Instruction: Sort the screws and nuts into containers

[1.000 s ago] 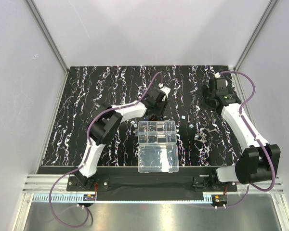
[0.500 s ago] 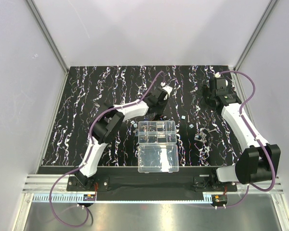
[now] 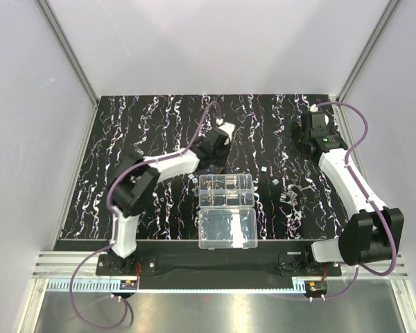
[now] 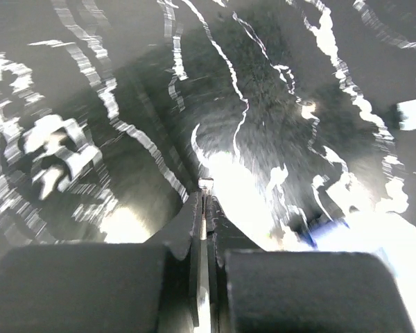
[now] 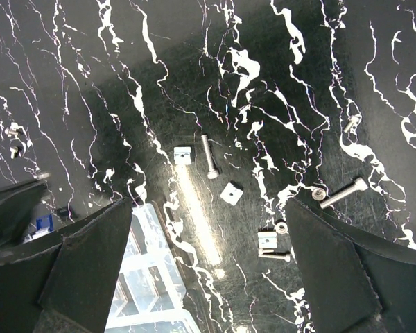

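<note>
Nearest the arm bases, a clear plastic organizer box (image 3: 227, 208) is laid open on a black mat with white-purple streaks (image 3: 125, 139). The plain lid half (image 3: 227, 229) is on the near side. The divided half (image 3: 226, 191), with thin dividers, is just behind it, and small grey bits are seen in its cells.

Just beyond the box's far-left corner, the left gripper (image 4: 205, 200) is pointed down at the mat. Its dark matte fingers (image 4: 184, 229) are pressed together on a thin silvery metal screw (image 4: 205, 208), whose round head pokes out past the tips. Whether the head touches the mat cannot be told, as that view is blurred.

Compared with a second ago, these jaws are now closed, the left arm's elbow is swung out to the left and the wrist is shifted slightly left. The box and the right arm are unmoved.

Right of the box, loose silvery screws and square nuts (image 5: 207, 156) are scattered on the mat: long round-headed screws, flat square nuts with a centre hole, and a small ring-shaped piece. Farthest back on the right, the right gripper (image 5: 208, 208) is held above this scatter with jaws spread wide and nothing held. A corner of the box is caught at the lower left of the right wrist view. Purple cables (image 3: 333, 103) are looped along both arms.
</note>
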